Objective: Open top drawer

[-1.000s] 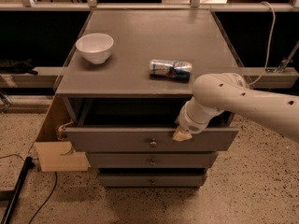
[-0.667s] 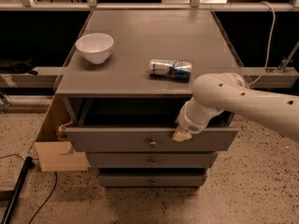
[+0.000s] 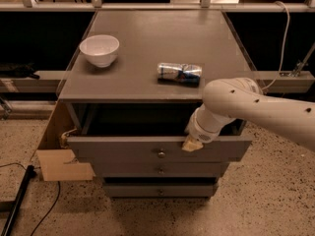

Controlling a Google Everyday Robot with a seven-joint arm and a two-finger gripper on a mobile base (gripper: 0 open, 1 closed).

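Our arm [image 3: 268,109] comes in from the right, its white, hole-dotted forearm sloping slightly up and to the left. It bends at a rounded wrist [image 3: 210,123] and turns downward. Our gripper [image 3: 192,144] points down, its tan tip at the upper front edge of the top drawer [image 3: 118,150], right of centre.

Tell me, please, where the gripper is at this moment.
In the camera view, the gripper is at the upper front edge of the pulled-out top drawer, just right of its round knob and below the can lying on the cabinet top.
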